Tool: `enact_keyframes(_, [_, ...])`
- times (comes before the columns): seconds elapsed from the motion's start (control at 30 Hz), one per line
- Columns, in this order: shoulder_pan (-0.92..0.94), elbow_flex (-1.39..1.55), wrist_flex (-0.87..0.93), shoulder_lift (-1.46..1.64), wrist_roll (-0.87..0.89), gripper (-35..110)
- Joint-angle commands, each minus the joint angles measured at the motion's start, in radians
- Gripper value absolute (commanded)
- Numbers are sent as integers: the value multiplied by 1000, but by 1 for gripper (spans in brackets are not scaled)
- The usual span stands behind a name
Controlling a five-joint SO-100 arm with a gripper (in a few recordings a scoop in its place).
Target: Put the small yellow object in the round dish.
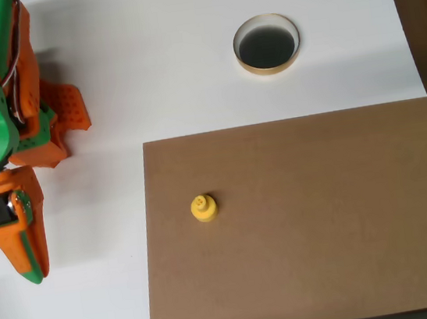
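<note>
sitting upright on a brown board [323, 216], the small yellow object [203, 208] shows a knobbed top.

The small yellow object [203, 208] stands on the brown board [324, 223], near its left side. The round dish [266, 44] sits on the white table [169, 63], above the board. The orange and green gripper [22, 247] hangs left of the board.

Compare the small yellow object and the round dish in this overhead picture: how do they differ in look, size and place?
The small yellow object is bright yellow and solid; the round dish is dark inside with a thin tan rim. The object is much smaller than the dish. The object sits on the brown board; the dish rests on the white table. Both look round from above.
</note>
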Motion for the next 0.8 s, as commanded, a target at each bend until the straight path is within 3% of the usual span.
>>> enact_keyframes(0.0, [8, -6, -5, 32, -9, 0])
enact_keyframes(0.77, [20, -3, -17, 32, -6, 0])
